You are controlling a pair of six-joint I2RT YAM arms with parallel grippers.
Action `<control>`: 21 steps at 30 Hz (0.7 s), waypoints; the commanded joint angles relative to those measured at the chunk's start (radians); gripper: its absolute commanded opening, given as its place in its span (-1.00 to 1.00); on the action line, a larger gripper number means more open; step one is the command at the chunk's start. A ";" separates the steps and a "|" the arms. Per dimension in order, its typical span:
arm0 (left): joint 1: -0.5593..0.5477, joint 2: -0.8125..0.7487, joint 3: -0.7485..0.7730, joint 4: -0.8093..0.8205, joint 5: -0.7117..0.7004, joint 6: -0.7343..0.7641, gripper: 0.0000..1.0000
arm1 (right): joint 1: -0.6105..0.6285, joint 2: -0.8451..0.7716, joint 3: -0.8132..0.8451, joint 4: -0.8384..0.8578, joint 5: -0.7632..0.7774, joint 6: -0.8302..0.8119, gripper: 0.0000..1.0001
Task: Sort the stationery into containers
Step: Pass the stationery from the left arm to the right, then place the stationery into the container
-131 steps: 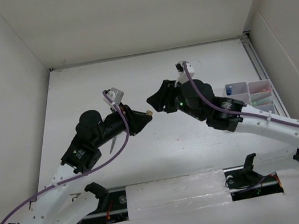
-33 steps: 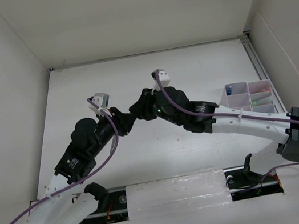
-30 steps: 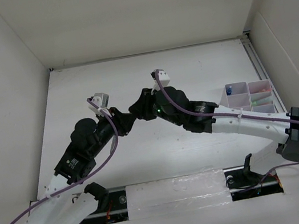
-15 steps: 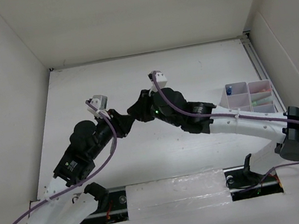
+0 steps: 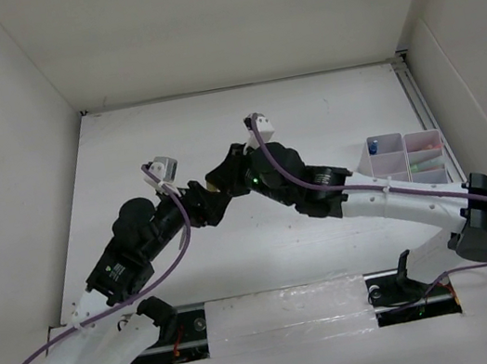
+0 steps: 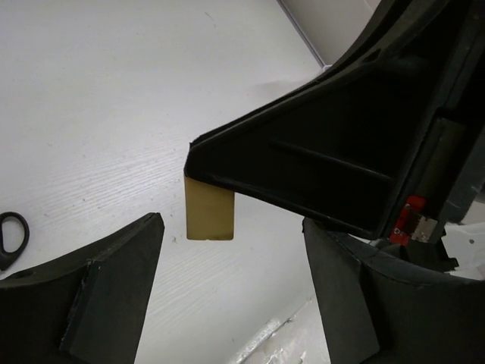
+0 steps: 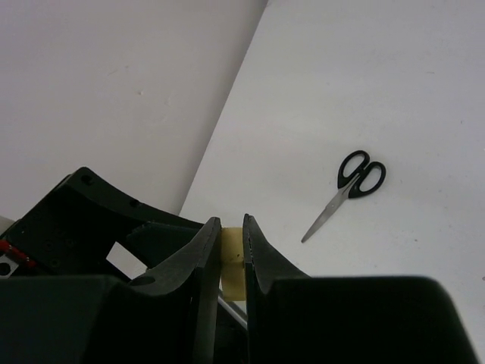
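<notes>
A small yellow eraser block [image 7: 231,262] is pinched between the fingers of my right gripper [image 7: 231,227], which is shut on it above the table's middle. In the left wrist view the same eraser [image 6: 209,214] sticks out below the right gripper's black fingers. My left gripper [image 6: 231,250] stands open just in front of it, its fingers wide apart and off the block. From above, the left gripper [image 5: 211,204] and right gripper [image 5: 217,180] meet tip to tip. Black-handled scissors [image 7: 350,187] lie flat on the table. The containers [image 5: 406,156] sit at the right edge.
The container compartments hold a blue-capped item [image 5: 375,146] and coloured pens [image 5: 429,164]. White walls enclose the table on three sides. One scissor handle [image 6: 9,236] shows at the left edge of the left wrist view.
My left gripper has opened and let go of the eraser. The right gripper has closed on the block and holds it. Both arms have clearly shifted.
</notes>
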 commanded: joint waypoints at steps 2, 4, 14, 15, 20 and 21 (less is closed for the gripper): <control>0.002 -0.011 0.017 0.188 0.065 -0.012 0.49 | 0.051 0.002 -0.020 -0.029 0.064 0.001 -1.00; 0.002 -0.002 0.029 0.175 0.065 -0.012 0.73 | 0.026 0.002 -0.044 -0.029 0.111 -0.008 -1.00; 0.002 0.084 0.166 -0.186 -0.203 -0.055 1.00 | -0.271 -0.261 -0.264 -0.184 0.306 0.001 -1.00; 0.002 0.099 0.166 -0.212 -0.240 -0.055 1.00 | -0.305 -0.288 -0.288 -0.198 0.315 0.001 -1.00; 0.002 0.141 0.175 -0.310 -0.427 -0.078 1.00 | -0.555 -0.438 -0.451 -0.247 0.294 0.034 -1.00; 0.002 0.154 0.175 -0.310 -0.441 -0.078 1.00 | -0.589 -0.476 -0.469 -0.247 0.294 0.034 -1.00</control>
